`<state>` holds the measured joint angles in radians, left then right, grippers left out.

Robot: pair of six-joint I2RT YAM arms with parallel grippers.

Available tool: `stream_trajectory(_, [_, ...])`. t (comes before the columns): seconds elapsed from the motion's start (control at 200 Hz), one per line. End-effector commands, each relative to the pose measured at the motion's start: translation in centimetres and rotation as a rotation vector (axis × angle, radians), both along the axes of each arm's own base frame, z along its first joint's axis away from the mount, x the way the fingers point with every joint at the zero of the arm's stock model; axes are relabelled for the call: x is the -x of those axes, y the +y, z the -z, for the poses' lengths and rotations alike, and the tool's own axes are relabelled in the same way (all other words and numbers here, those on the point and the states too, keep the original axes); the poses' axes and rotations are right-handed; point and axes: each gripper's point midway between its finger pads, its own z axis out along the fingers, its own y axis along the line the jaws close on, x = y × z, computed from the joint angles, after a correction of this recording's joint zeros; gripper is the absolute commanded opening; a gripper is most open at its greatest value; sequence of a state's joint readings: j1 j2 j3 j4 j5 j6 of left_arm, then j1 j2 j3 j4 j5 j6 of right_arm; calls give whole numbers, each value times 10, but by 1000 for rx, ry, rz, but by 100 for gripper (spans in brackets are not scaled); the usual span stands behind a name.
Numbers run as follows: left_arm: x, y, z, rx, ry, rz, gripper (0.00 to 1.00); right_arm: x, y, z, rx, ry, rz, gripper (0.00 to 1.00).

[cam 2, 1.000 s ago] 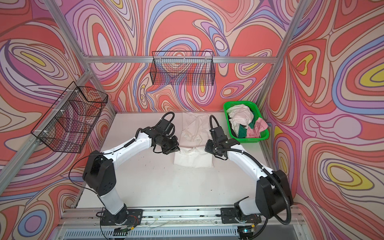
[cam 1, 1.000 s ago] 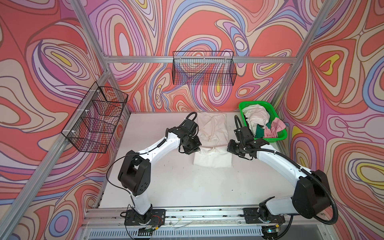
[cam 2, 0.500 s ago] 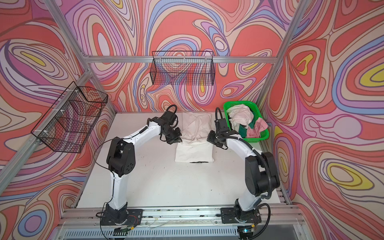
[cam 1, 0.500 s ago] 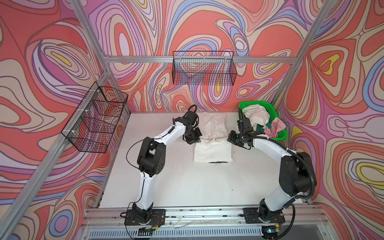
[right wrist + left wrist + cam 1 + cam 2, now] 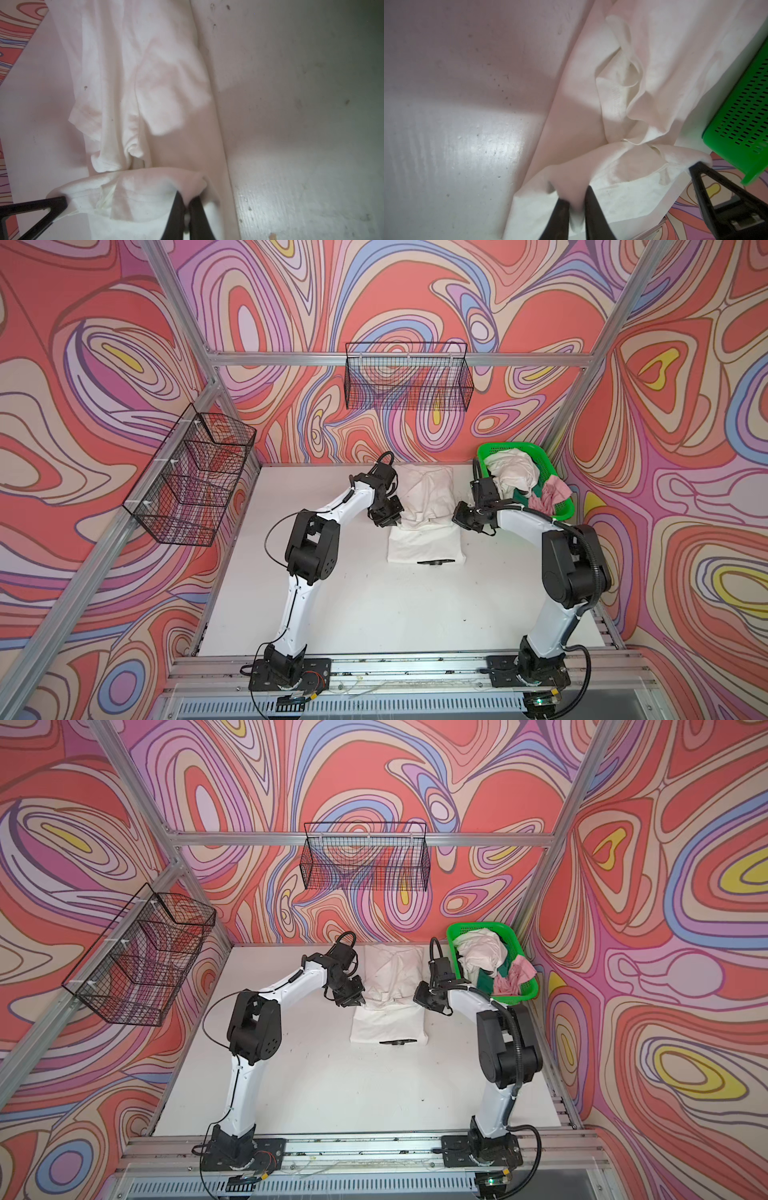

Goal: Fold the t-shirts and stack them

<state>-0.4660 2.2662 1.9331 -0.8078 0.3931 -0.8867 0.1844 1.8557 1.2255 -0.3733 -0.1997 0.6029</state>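
A white t-shirt lies partly folded at the back middle of the table, with a small black print at its near edge. My left gripper is at the left end of the raised fold; its jaws stand slightly parted with a tuck of the cloth between them. My right gripper is shut on the right end of that fold. More t-shirts, white, dark green and pale pink, are heaped in the green basket.
The green basket stands in the back right corner, close to my right arm. A black wire basket hangs on the back wall and another wire basket on the left wall. The white table runs to the metal rail in front.
Both grippers have moved toward the back wall with the shirt's fold, sinking lower. The left jaws have parted a little.
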Motion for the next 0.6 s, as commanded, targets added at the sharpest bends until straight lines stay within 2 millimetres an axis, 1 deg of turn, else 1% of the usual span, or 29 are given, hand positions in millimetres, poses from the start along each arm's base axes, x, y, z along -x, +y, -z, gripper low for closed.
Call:
stream_trajectory(0.0, [-6, 5, 3, -11, 12, -16, 36, -13, -4, 1, 16, -24, 7, 0])
stream_trajectory(0.08, [-10, 7, -1, -9, 3, -27, 46, -15, -4, 5, 20, -20, 7, 0])
stream_trajectory(0.145, [-14, 7, -9, 10, -10, -31, 47, -18, -3, 1, 17, -28, 7, 0])
stream_trajectory(0.175, [-16, 7, -13, 14, -19, -36, 47, -21, -3, -4, 19, -39, 9, 7])
stream_trajectory(0.225, [-21, 9, -22, 23, -39, -46, 52, -25, -3, -11, 18, -59, 8, 19])
stream_trajectory(0.32, [-30, 14, -35, 46, -62, -77, 60, -33, -4, -23, 25, -79, 13, 31])
stream_trajectory(0.431, [-37, 16, -51, 91, -73, -101, 66, -38, -5, -41, 38, -110, 5, 39])
stream_trajectory(0.521, [-38, 19, -72, 113, -115, -99, 73, -34, -3, -59, 25, -152, -3, 41])
stream_trajectory(0.546, [-36, 20, -78, 115, -132, -94, 75, -31, -2, -64, 11, -165, -4, 42])
stream_trajectory(0.596, [-34, 24, -87, 116, -160, -89, 79, -24, 10, -71, -47, -184, -34, 42])
